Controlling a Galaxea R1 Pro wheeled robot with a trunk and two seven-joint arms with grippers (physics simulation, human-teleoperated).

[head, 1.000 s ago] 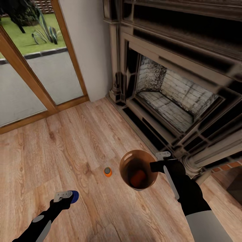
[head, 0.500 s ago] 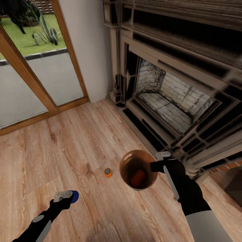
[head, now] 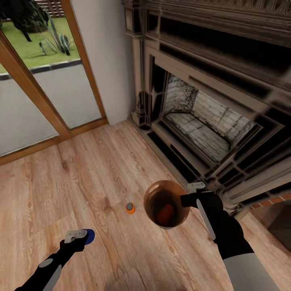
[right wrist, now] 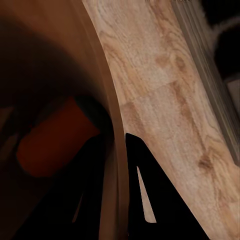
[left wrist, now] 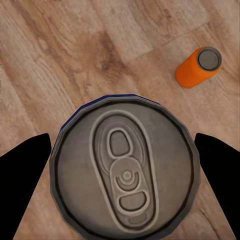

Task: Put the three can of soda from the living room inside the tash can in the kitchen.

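Head view: three soda cans, one orange can [head: 129, 207] standing on floor.

This is a room in a home, a living room. The floor [head: 81, 173] is of light brown wooden planks with clear grain. Against one wall stands a large ornate fireplace [head: 210, 97] with a dark carved surround and a pale brick firebox. Beside it, wood-framed glass doors [head: 44, 93] look out on a grey paved path, green grass and spiky garden plants [head: 54, 40].
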